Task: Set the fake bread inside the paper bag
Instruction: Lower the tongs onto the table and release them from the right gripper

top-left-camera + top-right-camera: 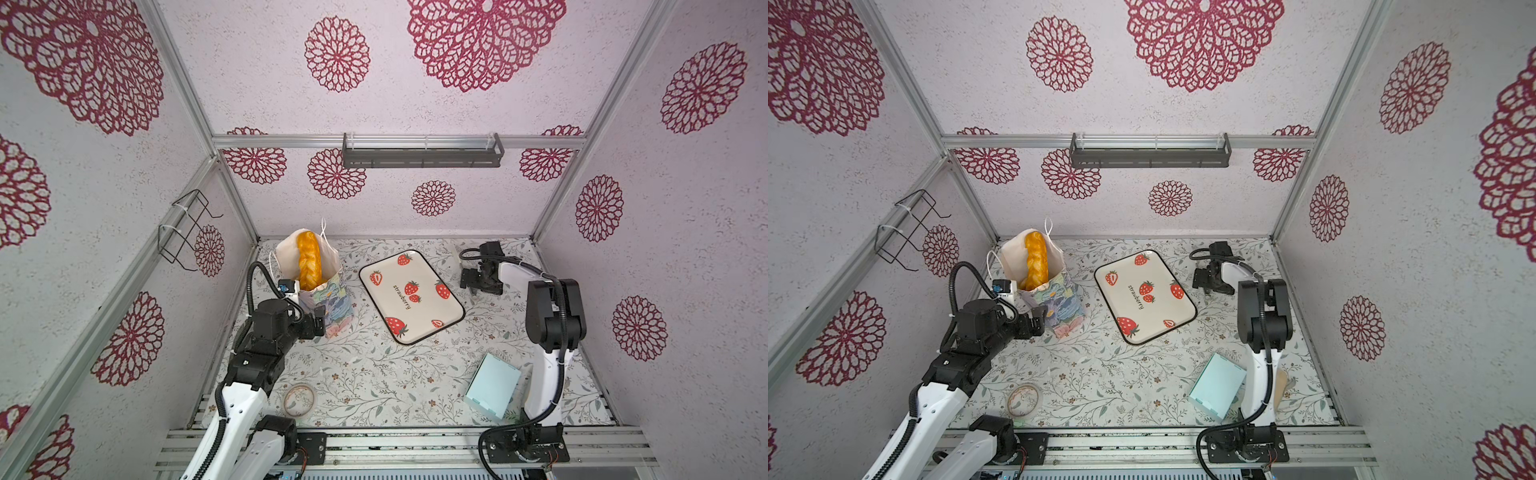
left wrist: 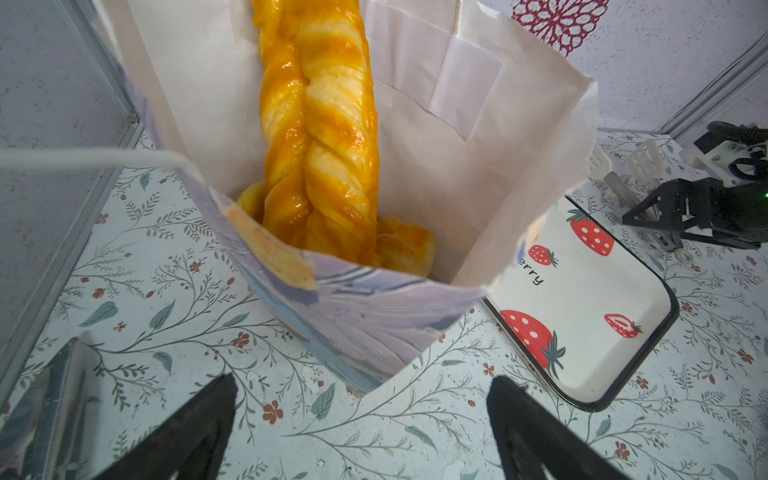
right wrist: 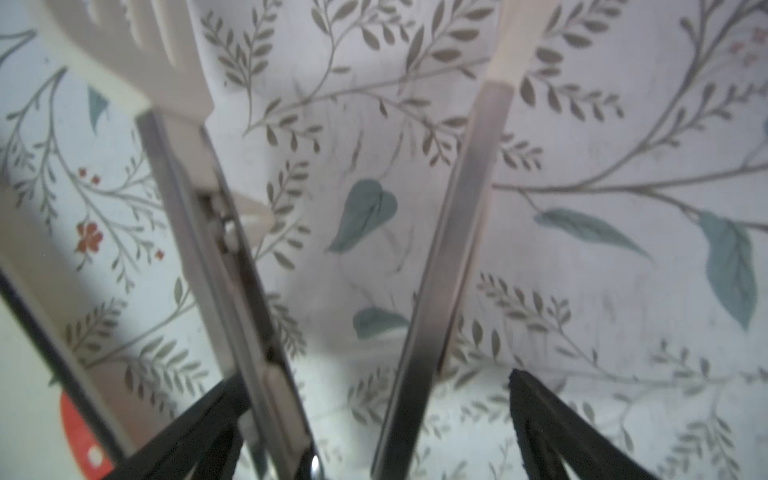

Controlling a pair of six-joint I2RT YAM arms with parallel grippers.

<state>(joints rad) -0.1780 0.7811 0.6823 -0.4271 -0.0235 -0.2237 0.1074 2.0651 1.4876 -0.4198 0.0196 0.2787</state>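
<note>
Loaf [image 1: 309, 266] and smaller bread sit inside the upright bag [image 1: 332, 307]. Left gripper [image 2: 361, 379] is wide open and empty beside the bag. Right gripper [image 3: 376, 376] is spread, loosely straddling the tongs [image 3: 232, 266]; best withdrawn straight upward, without snagging them.

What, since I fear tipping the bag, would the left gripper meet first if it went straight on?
The paper bag: the open left gripper points at its painted near corner, seemingly close ahead, nothing between.
</note>
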